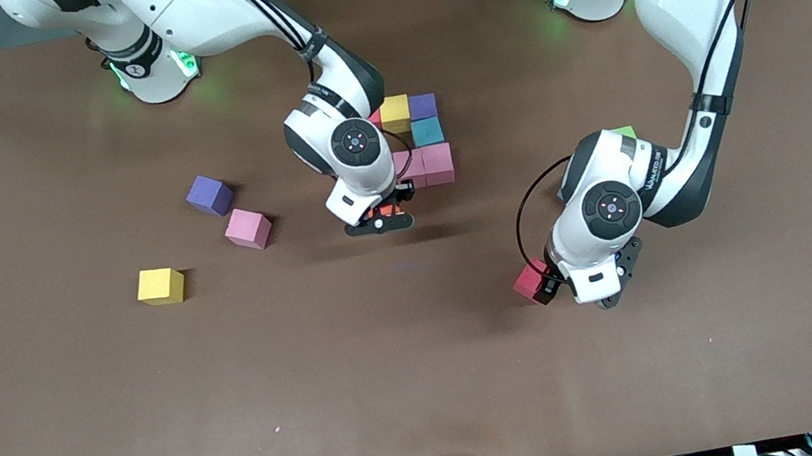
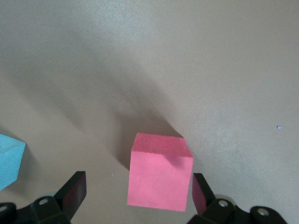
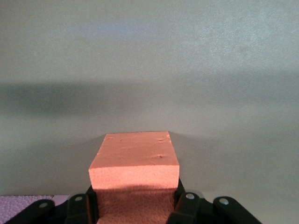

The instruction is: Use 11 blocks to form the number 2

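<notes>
The right end effector (image 1: 380, 216), clamped on an orange block (image 3: 134, 161), hangs beside the partial digit (image 1: 421, 142), at the edge nearer the front camera. The left end effector (image 1: 579, 285), jaws apart, straddles a red block (image 2: 160, 176) on the table (image 1: 72, 420), ready to grip.

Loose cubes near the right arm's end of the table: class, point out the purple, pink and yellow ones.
purple cube (image 1: 209, 194), front view, top face.
pink cube (image 1: 247, 227), front view, top face.
yellow cube (image 1: 160, 285), front view, top face.
</notes>
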`<state>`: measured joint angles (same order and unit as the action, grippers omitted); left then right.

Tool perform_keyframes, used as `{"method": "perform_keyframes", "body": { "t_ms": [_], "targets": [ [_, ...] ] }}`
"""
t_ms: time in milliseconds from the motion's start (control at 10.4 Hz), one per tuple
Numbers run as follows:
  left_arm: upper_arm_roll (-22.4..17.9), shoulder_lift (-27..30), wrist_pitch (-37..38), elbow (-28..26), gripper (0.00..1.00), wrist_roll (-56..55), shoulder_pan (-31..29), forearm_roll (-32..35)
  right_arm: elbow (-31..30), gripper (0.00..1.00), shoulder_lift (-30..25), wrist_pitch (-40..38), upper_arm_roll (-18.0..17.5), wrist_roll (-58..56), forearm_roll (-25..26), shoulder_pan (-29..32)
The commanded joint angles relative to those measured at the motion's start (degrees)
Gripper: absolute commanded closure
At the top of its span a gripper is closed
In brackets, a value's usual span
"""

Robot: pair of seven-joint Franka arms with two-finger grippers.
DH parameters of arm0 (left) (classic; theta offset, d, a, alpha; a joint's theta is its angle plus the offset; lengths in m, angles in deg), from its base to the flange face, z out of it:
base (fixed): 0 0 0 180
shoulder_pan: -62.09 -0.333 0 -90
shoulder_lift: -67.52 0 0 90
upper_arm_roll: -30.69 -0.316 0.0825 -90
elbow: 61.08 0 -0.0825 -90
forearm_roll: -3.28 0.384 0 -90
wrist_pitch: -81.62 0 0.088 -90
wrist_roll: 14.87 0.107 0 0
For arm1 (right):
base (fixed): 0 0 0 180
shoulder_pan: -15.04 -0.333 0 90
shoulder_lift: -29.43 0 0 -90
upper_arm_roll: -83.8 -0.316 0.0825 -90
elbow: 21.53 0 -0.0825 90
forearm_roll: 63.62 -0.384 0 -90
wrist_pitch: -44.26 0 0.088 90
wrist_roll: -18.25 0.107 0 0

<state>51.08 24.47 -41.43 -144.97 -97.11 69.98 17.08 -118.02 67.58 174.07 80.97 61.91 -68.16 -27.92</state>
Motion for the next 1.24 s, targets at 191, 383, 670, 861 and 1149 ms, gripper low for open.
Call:
{"method": "perform_keyframes", "body": {
  "t_ms": [191, 383, 670, 861, 1149],
  "targets": [
    [-0.4, -2.5, 1.7, 4.3, 0.00, 1.0, 1.0, -1.9, 1.2, 0.71, 0.8, -0.8, 0.3, 1.1, -0.3, -1.0],
    [-0.4, -3.4, 1.7, 4.8, 0.00, 1.0, 1.1, -1.9, 0.9, 0.71, 0.7, -0.9, 0.3, 1.0, 0.1, -1.3],
    [-0.4, -4.2, 1.6, 5.4, 0.00, 0.9, 1.6, -1.9, 0.6, 0.71, 0.5, -1.4, 0.4, 1.0, 0.1, -1.3],
    [-0.4, -4.8, 1.5, 5.8, 0.00, 1.0, 1.7, -1.9, 0.5, 0.71, 0.5, -1.7, 0.4, 0.9, 0.1, -1.3],
    [-0.4, -5.6, 1.1, 5.8, 0.00, 1.2, 2.0, -1.8, 0.6, 0.71, 0.3, -1.9, 0.4, 0.6, 0.4, -1.3]
  ]
}}
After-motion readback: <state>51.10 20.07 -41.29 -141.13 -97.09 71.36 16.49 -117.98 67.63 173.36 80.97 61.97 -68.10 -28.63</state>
